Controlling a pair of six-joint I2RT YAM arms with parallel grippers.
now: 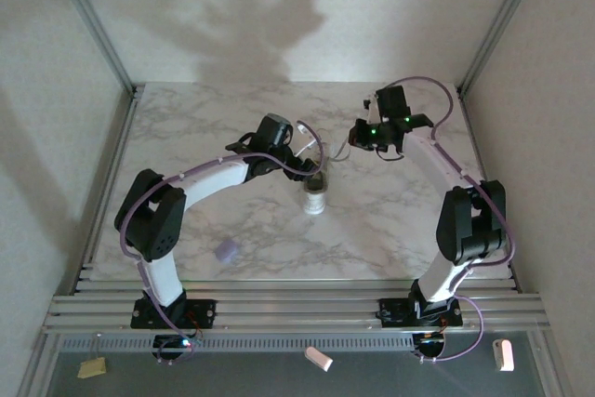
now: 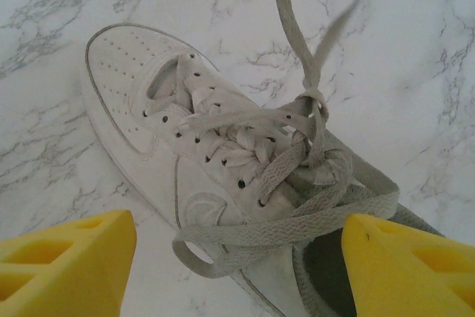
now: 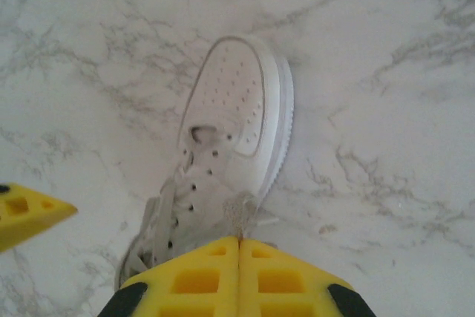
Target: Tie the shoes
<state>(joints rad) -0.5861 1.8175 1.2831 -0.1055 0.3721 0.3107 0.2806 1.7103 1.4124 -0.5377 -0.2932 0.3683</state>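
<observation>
The sneaker (image 2: 141, 79) is laid on the marble table (image 2: 415, 50), its heel end set between the spread, empty fingers of the left gripper (image 2: 237, 250), the loosely knotted laces (image 2: 297, 146) just ahead of them. The fingers of the right gripper (image 3: 239, 243) are pressed together on a frayed lace end (image 3: 241, 211), the toe pointed away beyond them.

You are working in a robotics lab cell: a marble-patterned tabletop (image 1: 186, 127) boxed in by plain white panels (image 1: 279, 6) on aluminium frame posts (image 1: 93, 20). The left arm (image 1: 212, 176) and right arm (image 1: 446, 161) are bolted to slotted aluminium rails (image 1: 297, 309) at the near edge.
</observation>
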